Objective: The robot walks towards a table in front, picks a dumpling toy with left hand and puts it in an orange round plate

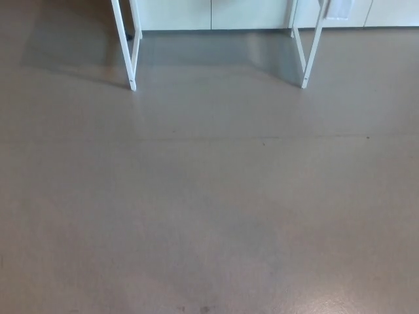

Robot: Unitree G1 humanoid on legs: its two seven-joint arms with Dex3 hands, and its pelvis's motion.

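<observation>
The head view looks down on a grey floor (209, 209) that fills nearly the whole frame. The surface is smooth and matte, of one even tone, with a faint sheen toward the lower right corner. A thin straight seam (262, 137) runs across the floor from left to right in the upper half. A few small dark specks lie on or near it, and a small dark mark (204, 309) sits at the bottom edge near the centre.

At the top of the frame stand two white metal legs of a table frame. The left leg (124, 42) slants down to a foot on the floor; a second bar runs just beside it. The right leg (313, 46) slants the other way, also with a paired bar, and ends in a foot on the floor. The two are well apart, with bare floor between them. A soft shadow lies on the floor under and to the left of the legs.

Behind the legs, along the top edge, runs a pale wall base or cabinet front (216, 13), divided by vertical joints.

Neither robot hand appears in this view, so their state cannot be reported. The tabletop lies outside the frame; the dumpling toy and the orange plate cannot be located.
</observation>
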